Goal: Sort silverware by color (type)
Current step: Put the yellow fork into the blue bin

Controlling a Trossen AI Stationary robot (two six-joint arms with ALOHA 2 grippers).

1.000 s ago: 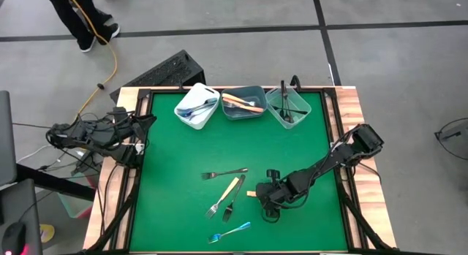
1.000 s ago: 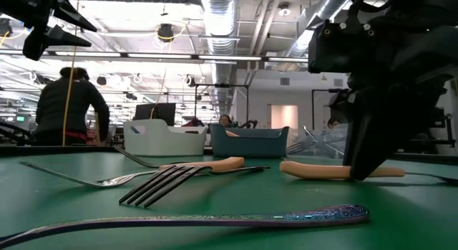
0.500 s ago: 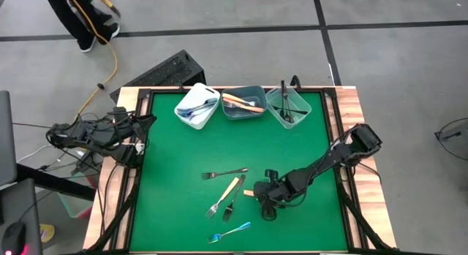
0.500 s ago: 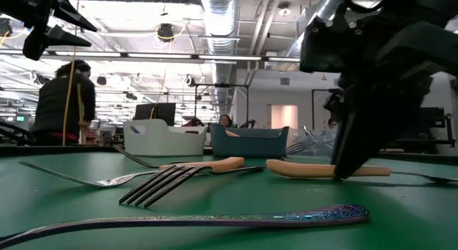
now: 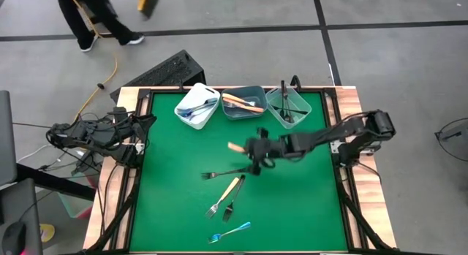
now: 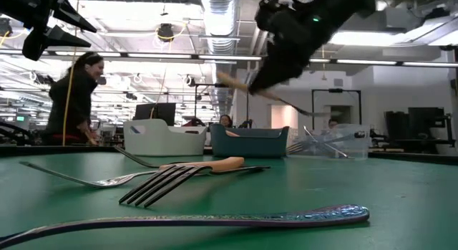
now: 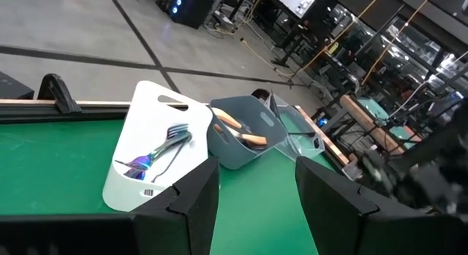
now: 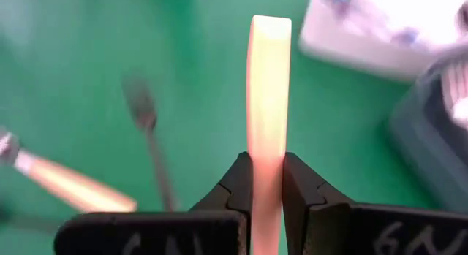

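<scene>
My right gripper hangs above the mat's middle, shut on an orange-handled utensil, which also shows high in the low view. On the mat lie a dark fork, an orange-handled fork, a black-handled fork and a blue utensil, each flat on its side. My left gripper waits open at the table's left edge, with nothing between its fingers. My right gripper pinches the orange handle between its two fingers, one on each flat side. The handle's free end sticks out ahead of the fingertips, roughly along them. The fingers slant down from the table's right side. The utensil is lifted clear and tilted.
Three bins stand along the far edge: a white one holding blue utensils, a grey-blue one holding orange-handled ones, and a clear one holding dark ones. A person moves beyond the table's far left.
My right gripper has risen from the mat's near right part and swung toward the far edge and the bins, tipping closer to level. The orange-handled utensil, which lay on the mat, is now lifted clear in its hold.
</scene>
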